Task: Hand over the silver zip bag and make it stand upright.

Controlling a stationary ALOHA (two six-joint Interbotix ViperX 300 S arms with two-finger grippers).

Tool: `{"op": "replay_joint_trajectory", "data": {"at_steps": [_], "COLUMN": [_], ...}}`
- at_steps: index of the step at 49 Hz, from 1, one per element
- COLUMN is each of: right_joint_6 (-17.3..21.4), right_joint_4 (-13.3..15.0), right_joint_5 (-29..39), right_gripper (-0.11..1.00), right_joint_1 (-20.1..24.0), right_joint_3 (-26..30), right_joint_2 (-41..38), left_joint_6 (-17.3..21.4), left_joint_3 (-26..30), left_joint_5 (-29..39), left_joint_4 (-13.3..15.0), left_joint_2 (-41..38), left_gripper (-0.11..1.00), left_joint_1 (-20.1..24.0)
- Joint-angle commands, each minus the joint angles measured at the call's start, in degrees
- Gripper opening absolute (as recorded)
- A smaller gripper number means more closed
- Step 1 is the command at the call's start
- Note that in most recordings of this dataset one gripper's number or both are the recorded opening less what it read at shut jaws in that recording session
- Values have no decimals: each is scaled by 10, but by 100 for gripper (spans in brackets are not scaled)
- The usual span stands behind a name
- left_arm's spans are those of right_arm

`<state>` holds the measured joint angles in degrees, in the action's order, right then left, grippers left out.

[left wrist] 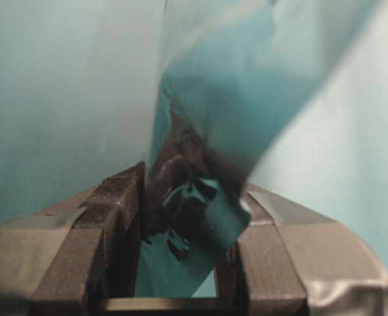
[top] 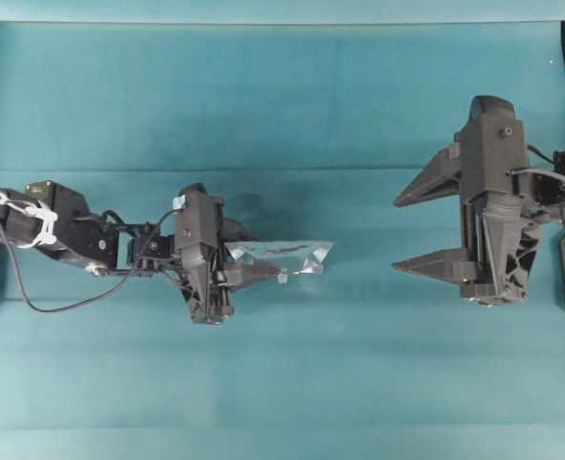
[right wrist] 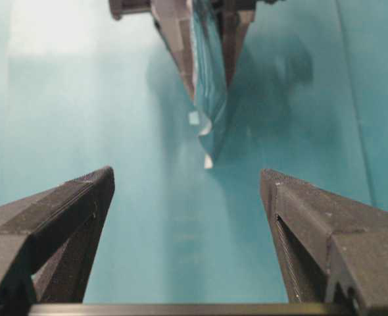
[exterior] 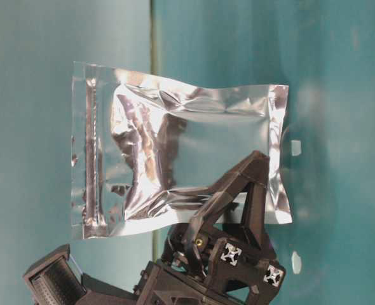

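A: Start with the overhead view. What have you got?

B: Your left gripper is clamped on the silver zip bag. You see the bag edge-on, a thin shiny wedge sticking out toward the right gripper and standing on the teal table. That right gripper sits well apart from the bag, its jaws spread wide with nothing between them.

A: And from table level?

B: There you see the bag's broad face: crinkled foil, a greyer centre panel, and the zip strip running along its left short edge. Your left gripper's fingers rise from below the bag and pinch it near the lower right corner. The bag stands on the surface.

A: Left wrist camera?

B: The bag fills the space between the two pads and rises away from them, mirroring the teal cloth. You're gripping it firmly.

A: Right wrist camera?

B: Your right gripper's fingers stand far apart at the bottom corners, nothing held. Straight ahead, beyond them, the bag shows as a narrow sliver pinched between the left gripper's fingers, its free end pointing toward you.
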<state>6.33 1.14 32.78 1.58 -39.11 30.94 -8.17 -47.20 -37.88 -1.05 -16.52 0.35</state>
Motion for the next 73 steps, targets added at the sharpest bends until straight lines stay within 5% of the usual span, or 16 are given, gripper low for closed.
{"op": "replay_joint_trajectory", "data": {"at_steps": [1, 73], "right_joint_6": [6, 7], "right_joint_4": [0, -1], "right_joint_5": [-4, -24], "right_gripper": [89, 89], "right_joint_1": [-1, -1], "right_joint_3": [5, -11], "right_joint_2": [4, 1], "left_joint_6": [0, 0], "left_joint_3": [3, 3], "left_joint_5": [4, 12], "left_joint_4": [-1, -1], "left_joint_2": [3, 4], "left_gripper": [30, 30], "left_joint_1": [-4, -4]}}
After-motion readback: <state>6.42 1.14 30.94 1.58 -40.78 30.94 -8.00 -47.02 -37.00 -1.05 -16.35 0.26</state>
